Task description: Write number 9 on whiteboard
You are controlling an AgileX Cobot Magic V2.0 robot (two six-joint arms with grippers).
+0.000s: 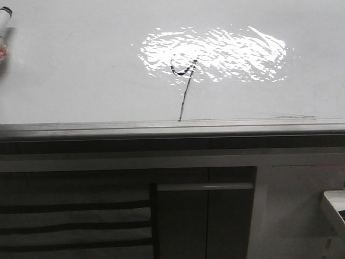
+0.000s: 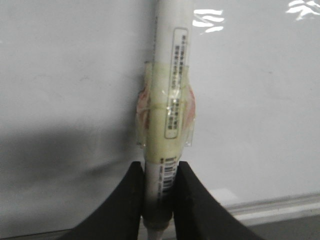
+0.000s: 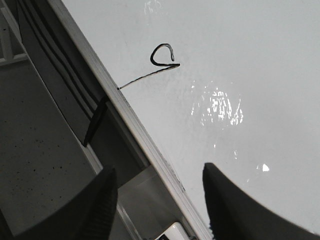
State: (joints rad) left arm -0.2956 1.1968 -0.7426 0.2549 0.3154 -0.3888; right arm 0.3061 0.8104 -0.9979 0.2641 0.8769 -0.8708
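One figure drawn already: the number 9 (image 1: 183, 75) sits near the middle of the whiteboard (image 1: 81, 70), small loop partly lost in the rippled glare patch (image 1: 215, 54), long slanted tail running down to touch the grey metal edge rail (image 1: 172, 127). Seen again from the right wrist, same mark (image 3: 161, 62), tail ending right at the rail. Left gripper (image 2: 160, 200) clenched, jaws grasping a white marker (image 2: 170, 75) low on its barrel, a wrap of tape (image 2: 165, 115) around the middle probably there to thicken the grip and stop slipping. Marker tip out of view; cap end perhaps visible at the far left in the front view, well away from the digit, so likely lifted clear. Right gripper (image 3: 159, 200) released, jaws spread and holding nothing, hanging over the rail and the grey cabinet (image 1: 205, 210), apparently parked out of the way. Writing judged essentially complete.
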